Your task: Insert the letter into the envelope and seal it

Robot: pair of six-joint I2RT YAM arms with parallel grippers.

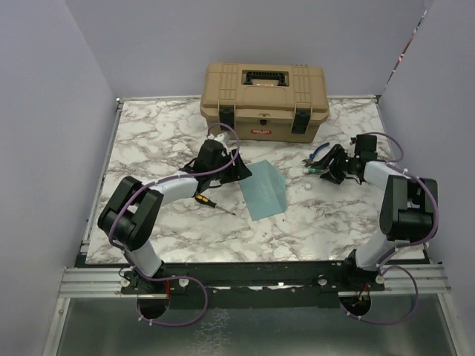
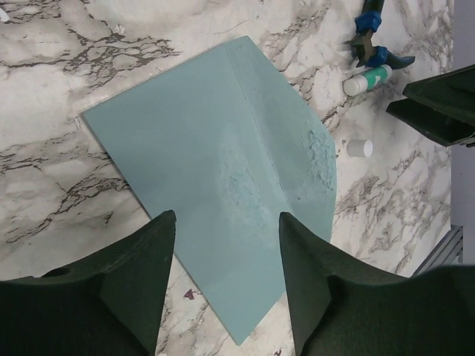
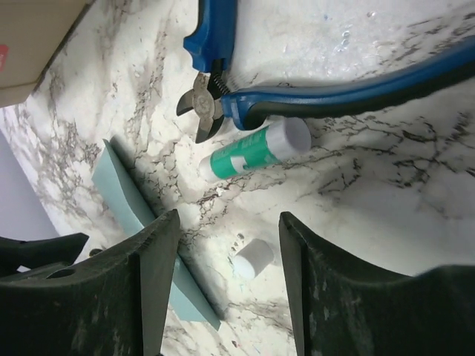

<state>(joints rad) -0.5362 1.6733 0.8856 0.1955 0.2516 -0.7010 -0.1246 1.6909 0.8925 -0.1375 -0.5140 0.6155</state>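
- Marble-patterned white and grey tabletop (image 1: 148,148) stretches out ahead of both arms. A tan plastic toolbox (image 1: 265,100) with black latches and handle sits closed at its far edge.
- Near the middle, the flat teal paper envelope (image 2: 185,148) lies on the marble between the two arms. A straight line runs across it, with rough mottled patches on either side. From here I cannot tell whether its flap is folded shut.
- The left gripper (image 2: 226,219) is spread wide with nothing held. It sits at the envelope's left edge, and its dark green fingers (image 2: 141,289) straddle a strip of the teal paper. The tips are above the paper, not touching it.
- The right gripper (image 3: 228,216) is also spread and empty. It sits to the right of the envelope, apart from it.
- A small white cylindrical cap (image 3: 252,258) lies on the marble between the right gripper's fingers.
- Just beyond that, a green-and-white glue stick (image 3: 256,148) lies on its side.
- The metal nose of a pair of blue-handled cutting pliers (image 3: 334,93) lies right beside the stick.
- A screwdriver with a yellow and black handle (image 1: 203,198) rests on the marble near the left arm. It lies left of the envelope, with its tip pointing toward it.
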